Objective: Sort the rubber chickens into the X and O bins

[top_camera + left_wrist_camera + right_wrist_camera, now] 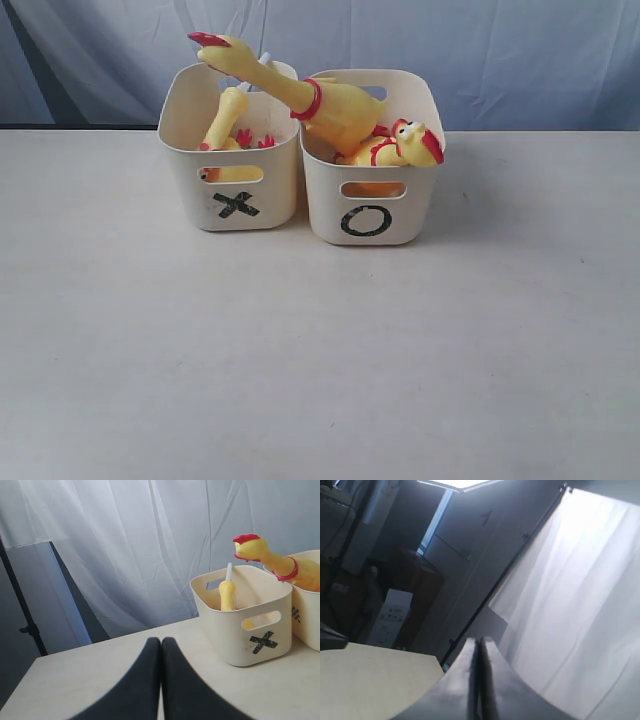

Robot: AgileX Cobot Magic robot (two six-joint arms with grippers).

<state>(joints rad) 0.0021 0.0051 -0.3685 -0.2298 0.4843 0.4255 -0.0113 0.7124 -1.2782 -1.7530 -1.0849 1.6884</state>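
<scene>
Two cream bins stand side by side at the back of the table: the X bin (182, 175) on the left, the O bin (325, 205) on the right. A large rubber chicken (300, 95) lies in the O bin with its neck and head reaching over the X bin. A second chicken's head (415, 142) rests on the O bin's front rim. A slim chicken (226, 112) with a white tube stands in the X bin beside red feet (245, 138). Neither gripper shows in the exterior view. My left gripper (161, 641) is shut and empty, short of the X bin (235, 640). My right gripper (479, 641) is shut and empty.
A pale curtain (500, 50) hangs behind the bins. The left wrist view shows the slim chicken (226, 596), the large chicken's head (257, 550) and the O bin's edge (307, 625). The right wrist view shows a table corner (370, 680), the curtain and the room beyond.
</scene>
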